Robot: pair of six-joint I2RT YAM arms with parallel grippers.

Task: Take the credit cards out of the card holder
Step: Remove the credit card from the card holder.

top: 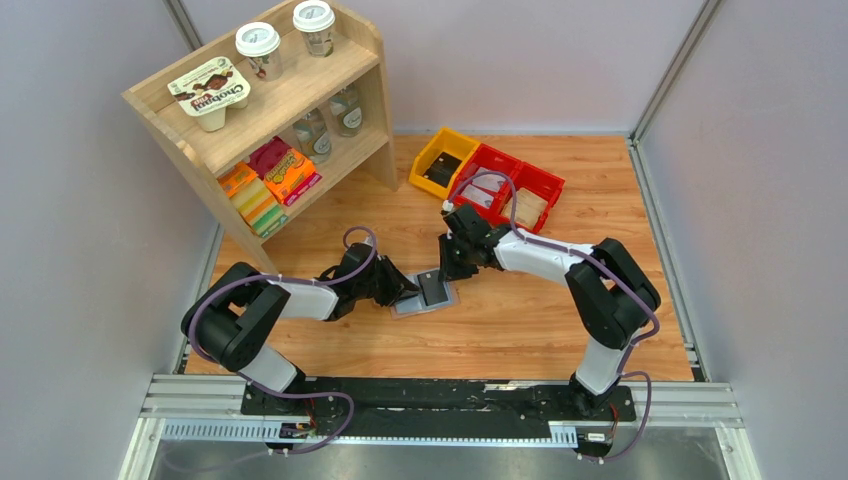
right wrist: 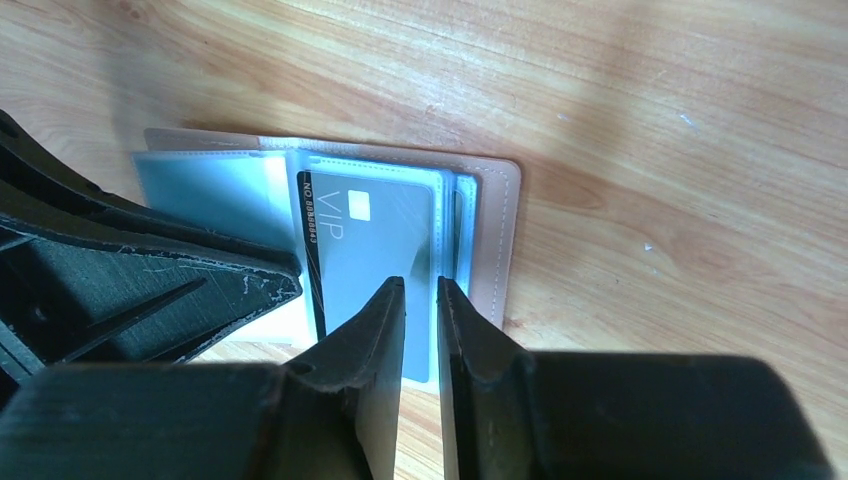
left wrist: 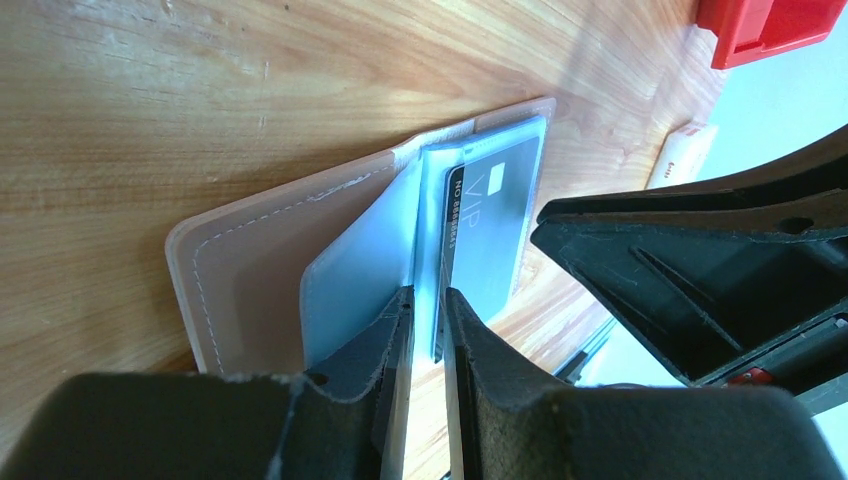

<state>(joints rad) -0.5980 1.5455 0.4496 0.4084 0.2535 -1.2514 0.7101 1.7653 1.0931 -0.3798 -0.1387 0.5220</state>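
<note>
One credit card (right wrist: 370, 235), dark, marked VIP, noted inside the card holder (right wrist: 490, 230), open flat beneath both grippers. Left gripper (left wrist: 428, 300): slightly parted over the holder. Right gripper (right wrist: 420, 285): narrowly parted astride the card's edge; cannot tell whether gripping. Judged early: card not yet drawn out; others behind it unconfirmed.

left gripper (left wrist: 428, 293) and right gripper (right wrist: 420, 283) — low, jaws narrow.

Open blue-grey translucent plastic card holder (right wrist: 490, 230), pale stitched cover, lay flat at table (top: 560, 330) centre; dark grey rectangular plastic credit card (right wrist: 375, 235), marked VIP, sat inside right-hand sleeve.
</note>
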